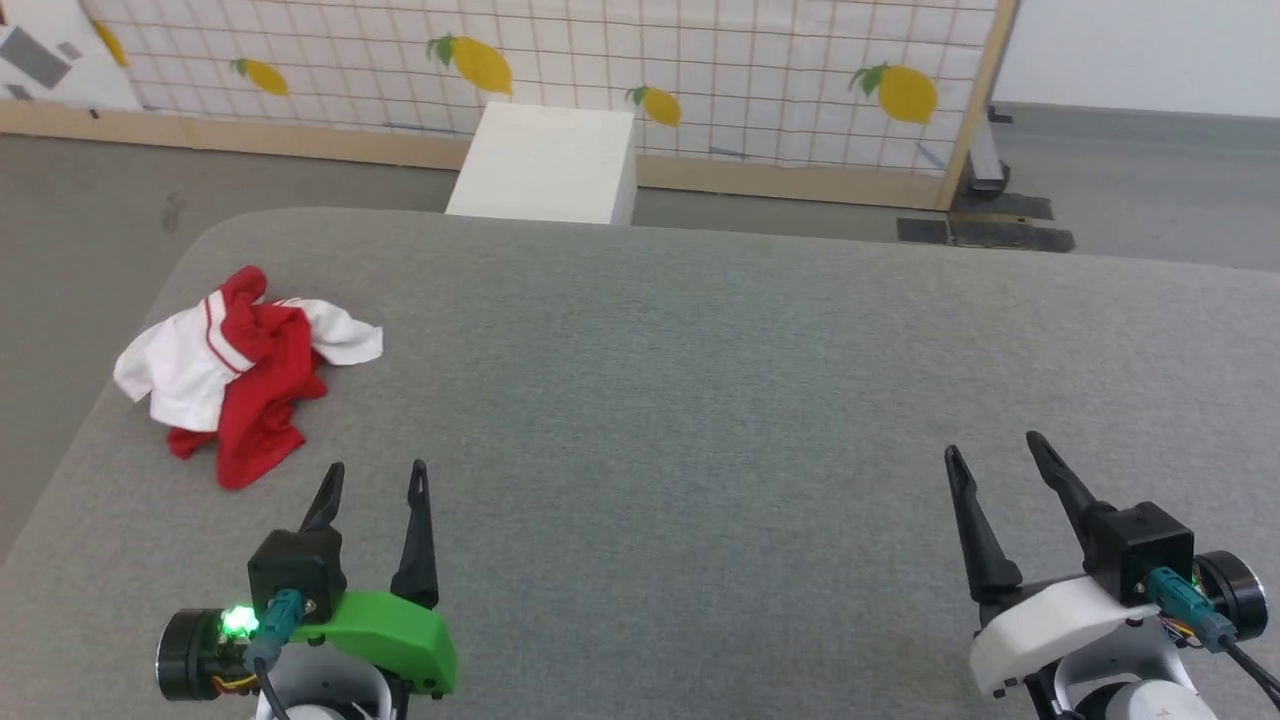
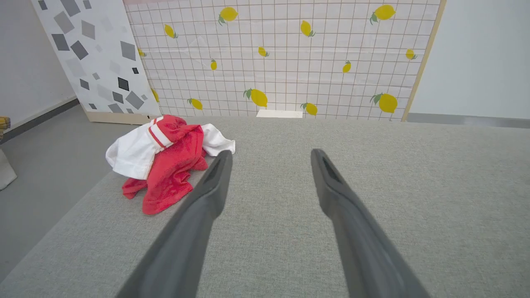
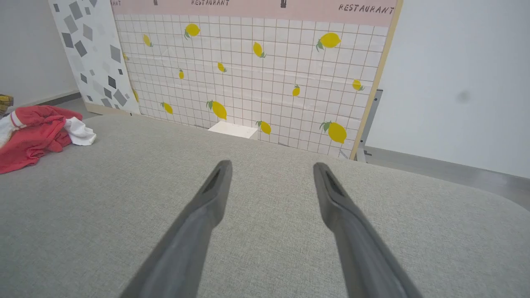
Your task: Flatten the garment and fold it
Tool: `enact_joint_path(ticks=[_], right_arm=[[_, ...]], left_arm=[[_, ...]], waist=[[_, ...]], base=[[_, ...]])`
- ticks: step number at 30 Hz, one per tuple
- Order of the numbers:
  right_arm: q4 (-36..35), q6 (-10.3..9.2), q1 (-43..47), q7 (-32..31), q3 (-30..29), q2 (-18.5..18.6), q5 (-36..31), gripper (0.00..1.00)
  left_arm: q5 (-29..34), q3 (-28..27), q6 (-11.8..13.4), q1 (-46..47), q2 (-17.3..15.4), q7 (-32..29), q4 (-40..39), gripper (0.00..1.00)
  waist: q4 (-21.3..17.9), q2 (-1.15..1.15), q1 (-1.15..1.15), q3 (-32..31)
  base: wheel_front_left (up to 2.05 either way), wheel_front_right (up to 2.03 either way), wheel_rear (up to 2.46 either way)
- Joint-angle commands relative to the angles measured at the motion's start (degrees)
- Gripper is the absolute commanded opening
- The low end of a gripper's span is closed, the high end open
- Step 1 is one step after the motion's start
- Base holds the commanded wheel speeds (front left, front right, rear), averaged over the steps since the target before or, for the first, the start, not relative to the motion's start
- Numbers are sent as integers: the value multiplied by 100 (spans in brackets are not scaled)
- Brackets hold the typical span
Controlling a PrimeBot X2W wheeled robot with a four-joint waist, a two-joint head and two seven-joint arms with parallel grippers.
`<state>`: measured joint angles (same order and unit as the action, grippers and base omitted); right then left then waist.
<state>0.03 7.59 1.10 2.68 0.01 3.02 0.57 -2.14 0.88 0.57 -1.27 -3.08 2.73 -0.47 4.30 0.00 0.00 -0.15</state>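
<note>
The garment (image 1: 245, 370) lies crumpled in a red and white heap near the left edge of the grey table (image 1: 700, 400). Striped trim shows on its top; any letters are folded out of sight. My left gripper (image 1: 378, 470) hovers open just in front of the heap and a little to its right, with nothing between its fingers. In the left wrist view the garment (image 2: 165, 161) sits ahead and left of that open gripper (image 2: 271, 154). Far to the right, my right gripper (image 1: 990, 445) is open and empty too. Its wrist view has the garment (image 3: 37, 134) at the far left and the gripper (image 3: 272, 164) over bare cloth.
A white box (image 1: 550, 165) stands on the floor just behind the table's far edge. Beyond it runs a tiled panel with lemon prints (image 1: 700, 70). The table's rounded left edge (image 1: 90, 400) drops to grey floor close beside the garment.
</note>
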Motion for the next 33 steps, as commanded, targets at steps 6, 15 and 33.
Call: enact_joint_path(ticks=[6,15,33], right_arm=[[-63,-3,48,140,32,-5,60,100],[-75,-3,79,247,64,-6,110,100],[-92,-5,106,459,103,-7,153,100]], left_arm=[[-111,18,52,-118,6,140,-41,100],[-169,24,72,-150,7,247,-53,100],[-260,55,132,-218,10,458,-132,100]], waist=[[332,0,0,-25],[735,0,0,-62],[1476,0,0,-81]], base=[[0,0,0],[0,0,0],[-1,-1,-1]])
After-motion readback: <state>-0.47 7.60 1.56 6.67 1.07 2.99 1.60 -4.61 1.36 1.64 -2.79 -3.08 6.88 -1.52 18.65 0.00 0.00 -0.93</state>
